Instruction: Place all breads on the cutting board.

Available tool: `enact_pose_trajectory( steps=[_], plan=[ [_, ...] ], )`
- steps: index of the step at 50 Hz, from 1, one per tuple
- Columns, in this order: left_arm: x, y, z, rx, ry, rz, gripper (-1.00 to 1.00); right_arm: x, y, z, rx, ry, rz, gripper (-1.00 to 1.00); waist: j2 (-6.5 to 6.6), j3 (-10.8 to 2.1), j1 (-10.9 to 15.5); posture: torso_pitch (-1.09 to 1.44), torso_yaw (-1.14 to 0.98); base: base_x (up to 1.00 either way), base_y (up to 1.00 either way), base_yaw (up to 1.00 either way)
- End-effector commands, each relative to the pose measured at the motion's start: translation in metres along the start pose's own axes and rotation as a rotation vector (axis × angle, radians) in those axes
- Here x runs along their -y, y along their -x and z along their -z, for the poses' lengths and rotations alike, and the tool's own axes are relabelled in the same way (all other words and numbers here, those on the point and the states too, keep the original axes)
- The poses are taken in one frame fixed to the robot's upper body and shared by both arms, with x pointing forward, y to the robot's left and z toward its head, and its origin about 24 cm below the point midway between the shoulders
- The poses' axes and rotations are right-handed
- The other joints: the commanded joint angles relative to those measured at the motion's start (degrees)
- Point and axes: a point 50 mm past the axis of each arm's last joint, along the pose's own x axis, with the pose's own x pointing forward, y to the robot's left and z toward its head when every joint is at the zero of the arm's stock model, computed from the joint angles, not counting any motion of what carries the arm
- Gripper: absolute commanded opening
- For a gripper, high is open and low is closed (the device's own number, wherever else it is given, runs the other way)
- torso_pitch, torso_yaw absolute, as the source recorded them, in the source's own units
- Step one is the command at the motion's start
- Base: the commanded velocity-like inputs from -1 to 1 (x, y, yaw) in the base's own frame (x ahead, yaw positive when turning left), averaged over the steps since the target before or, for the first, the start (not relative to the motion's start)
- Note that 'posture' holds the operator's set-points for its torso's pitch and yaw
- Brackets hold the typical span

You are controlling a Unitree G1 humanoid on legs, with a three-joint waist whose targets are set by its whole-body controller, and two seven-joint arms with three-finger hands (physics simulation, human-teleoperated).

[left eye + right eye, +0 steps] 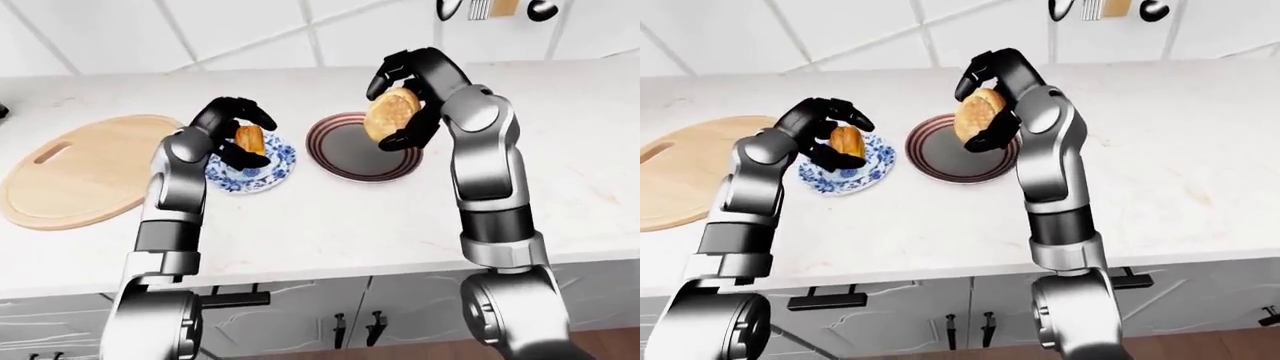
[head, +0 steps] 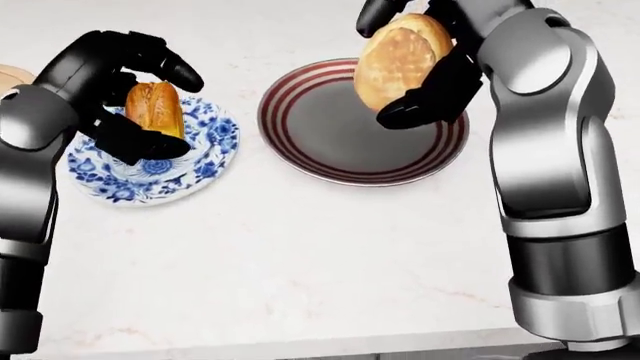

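Observation:
My right hand (image 2: 418,64) is shut on a round flat bun (image 2: 398,58) and holds it up above the dark striped plate (image 2: 330,142). My left hand (image 2: 135,94) is shut on a small golden bread roll (image 2: 153,107) over the blue-and-white patterned plate (image 2: 150,169). The round wooden cutting board (image 1: 85,169) lies at the left in the left-eye view, to the left of the blue plate, with nothing on it.
The white marble counter (image 1: 330,225) runs across the views, its near edge below my arms, with grey cabinet drawers (image 1: 300,315) under it. A tiled wall (image 1: 250,30) rises behind. Dark utensils (image 1: 495,7) hang at the top right.

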Motion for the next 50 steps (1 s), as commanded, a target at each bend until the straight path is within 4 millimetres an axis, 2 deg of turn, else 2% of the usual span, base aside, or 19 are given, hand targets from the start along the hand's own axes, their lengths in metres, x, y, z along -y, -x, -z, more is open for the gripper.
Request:
enact_pose_trajectory(
  steps=[1, 9, 13, 15, 20, 21, 23, 27, 31, 35, 37, 39, 40, 41, 42, 44, 45, 46, 50],
  plan=[
    [-0.024, 0.009, -0.032, 0.114, -0.011, -0.081, -0.18, 0.015, 0.005, -0.02, 0.079, 0.021, 0.066, -1.0, 0.15, -2.19, 0.0, 0.0, 0.0, 0.0, 0.0, 0.0],
    [-0.045, 0.029, -0.056, 0.176, 0.008, -0.126, -0.29, 0.022, 0.009, -0.025, 0.092, 0.016, 0.075, -1.0, -0.01, -1.82, 0.0, 0.0, 0.0, 0.0, 0.0, 0.0],
    [-0.052, 0.041, -0.068, 0.202, 0.009, -0.146, -0.62, 0.025, 0.012, -0.028, 0.1, 0.008, 0.081, -1.0, -0.02, -1.65, 0.0, 0.0, 0.0, 0.0, 0.0, 0.0],
    [-0.054, 0.047, -0.073, 0.213, 0.01, -0.152, -1.0, 0.027, 0.014, -0.031, 0.107, 0.002, 0.085, -1.0, -0.02, -1.59, 0.0, 0.0, 0.0, 0.0, 0.0, 0.0],
    [-0.06, 0.059, -0.084, 0.237, 0.012, -0.183, -1.0, 0.028, 0.017, -0.033, 0.113, 0.013, 0.088, -1.0, 0.03, -1.39, 0.1, 0.0, 0.0, 0.0, 0.0, 0.0],
    [-0.061, 0.061, -0.086, 0.241, 0.013, -0.183, -1.0, 0.028, 0.017, -0.033, 0.109, 0.022, 0.09, -1.0, 0.52, -2.58, -0.1, 0.0, 0.0, 0.0, 0.3, 0.0],
    [-0.062, 0.064, -0.088, 0.247, 0.012, -0.188, -1.0, 0.028, 0.017, -0.033, 0.109, 0.018, 0.09, -1.0, -3.03, -1.45, 0.5, 0.0, 0.0, 0.0, 1.0, 0.0],
    [-0.063, 0.068, -0.092, 0.258, 0.01, -0.19, -1.0, 0.028, 0.017, -0.033, 0.109, 0.013, 0.091, -1.0, -3.55, -1.87, 0.4, 0.0, 0.0, 0.0, 1.0, 0.0],
    [-0.063, 0.071, -0.096, 0.265, 0.005, -0.188, -1.0, 0.03, 0.017, -0.035, 0.11, 0.01, 0.095, -1.0, -2.51, -0.87, 0.4, 0.0, 0.0, 0.0, 0.99, 0.0],
    [-0.064, 0.072, -0.097, 0.264, 0.002, -0.189, -1.0, 0.031, 0.018, -0.035, 0.109, 0.008, 0.096, -1.0, 0.09, -1.01, 0.1, 0.0, 0.0, 0.0, 0.88, 0.0],
    [-0.065, 0.073, -0.097, 0.264, 0.003, -0.191, -1.0, 0.031, 0.017, -0.035, 0.108, 0.006, 0.099, -1.0, 2.94, -1.25, -0.3, 0.0, 0.0, 0.0, 0.78, 0.0],
    [-0.065, 0.073, -0.098, 0.266, 0.004, -0.19, -1.0, 0.032, 0.017, -0.036, 0.106, 0.002, 0.106, -1.0, 8.77, -2.73, -0.4, 0.0, 0.0, 0.0, 0.78, 0.0],
    [-0.065, 0.073, -0.098, 0.266, 0.003, -0.188, -1.0, 0.033, 0.018, -0.036, 0.105, -0.001, 0.11, -1.0, 4.32, -1.9, 1.5, 0.0, 0.0, 0.0, 0.0, 0.79],
    [-0.065, 0.073, -0.098, 0.266, 0.002, -0.187, -1.0, 0.032, 0.017, -0.035, 0.103, -0.001, 0.11, -1.0, 6.65, -1.96, 0.7, 0.0, 0.0, 0.0, 0.0, 0.89],
    [-0.066, 0.073, -0.099, 0.266, 0.002, -0.189, -1.0, 0.033, 0.017, -0.035, 0.101, 0.0, 0.111, -1.0, 7.1, -2.2, 1.2, 0.0, 0.0, 0.0, 0.0, 0.98],
    [-0.065, 0.074, -0.1, 0.268, 0.002, -0.186, -1.0, 0.033, 0.018, -0.036, 0.101, 0.0, 0.114, -1.0, 6.19, -2.28, 1.5, 0.0, 0.0, 0.0, 0.0, 1.0],
    [-0.065, 0.074, -0.1, 0.269, 0.0, -0.186, -1.0, 0.034, 0.018, -0.036, 0.103, 0.001, 0.112, -1.0, 5.83, -1.17, -0.2, 0.0, 0.0, 0.0, 0.91, 0.0],
    [-0.065, 0.074, -0.1, 0.269, 0.0, -0.185, -1.0, 0.034, 0.018, -0.035, 0.101, -0.002, 0.112, -1.0, 2.06, -0.59, 0.6, 0.0, 0.0, 0.0, 0.16, 0.0],
    [-0.064, 0.073, -0.101, 0.268, -0.004, -0.181, -1.0, 0.035, 0.017, -0.035, 0.102, -0.017, 0.111, -1.0, 2.27, -0.1, 0.5, 0.0, 0.0, 0.0, 0.0, 0.0]
  ],
)
